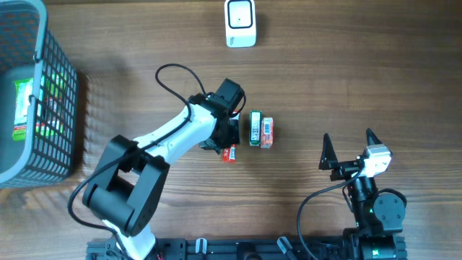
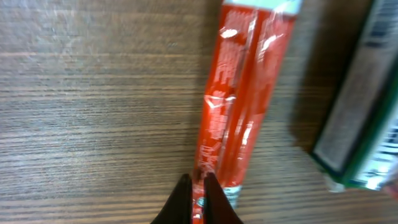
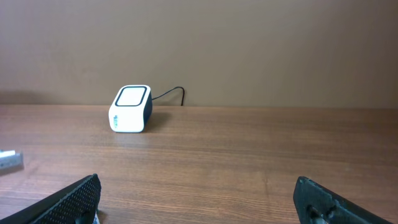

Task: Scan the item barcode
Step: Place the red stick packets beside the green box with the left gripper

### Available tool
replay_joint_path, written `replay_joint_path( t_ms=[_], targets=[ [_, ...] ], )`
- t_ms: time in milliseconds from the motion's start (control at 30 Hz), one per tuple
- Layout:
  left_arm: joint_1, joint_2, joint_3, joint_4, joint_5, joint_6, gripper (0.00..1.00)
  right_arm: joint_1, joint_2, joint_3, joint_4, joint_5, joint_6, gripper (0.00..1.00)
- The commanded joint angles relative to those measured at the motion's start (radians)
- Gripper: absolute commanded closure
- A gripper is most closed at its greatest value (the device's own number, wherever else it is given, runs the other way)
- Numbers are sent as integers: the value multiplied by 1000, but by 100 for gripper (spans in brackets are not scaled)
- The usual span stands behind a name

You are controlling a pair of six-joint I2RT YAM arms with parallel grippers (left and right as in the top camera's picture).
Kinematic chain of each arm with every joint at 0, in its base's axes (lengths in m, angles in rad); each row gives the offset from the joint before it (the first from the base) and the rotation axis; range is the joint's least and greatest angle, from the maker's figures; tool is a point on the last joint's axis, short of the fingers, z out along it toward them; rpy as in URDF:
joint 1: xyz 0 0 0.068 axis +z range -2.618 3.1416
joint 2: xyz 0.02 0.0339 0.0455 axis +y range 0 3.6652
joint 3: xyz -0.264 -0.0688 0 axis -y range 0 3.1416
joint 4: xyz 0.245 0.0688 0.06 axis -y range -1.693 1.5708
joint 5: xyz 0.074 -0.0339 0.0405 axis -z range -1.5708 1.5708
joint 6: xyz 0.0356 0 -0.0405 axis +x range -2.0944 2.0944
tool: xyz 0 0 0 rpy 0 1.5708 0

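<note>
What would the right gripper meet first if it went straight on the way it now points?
Probably nothing: the open right gripper points over bare table. The white scanner stands left of its line, though depth is hard to judge.

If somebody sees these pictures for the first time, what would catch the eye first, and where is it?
First, the left gripper, shut and empty at the end of a red packet at the centre, beside a green box. Then the white scanner at the top of the overhead view, and the grey basket at the left, with green items inside.
</note>
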Motion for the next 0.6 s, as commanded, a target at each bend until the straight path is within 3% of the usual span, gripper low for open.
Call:
replay_joint_path(
  t_ms=[0,433,567],
  targets=[
    [-13,28,-18,6,6,-22,71,-5,0,-1,6,-15,-9,0],
    [-56,31,-19,70,-24,-48,65,-5,0,-1,6,-15,-8,0],
    [-74,31,-19,96,-98,-48,72,-5,0,-1,6,-15,-9,1]
  ],
)
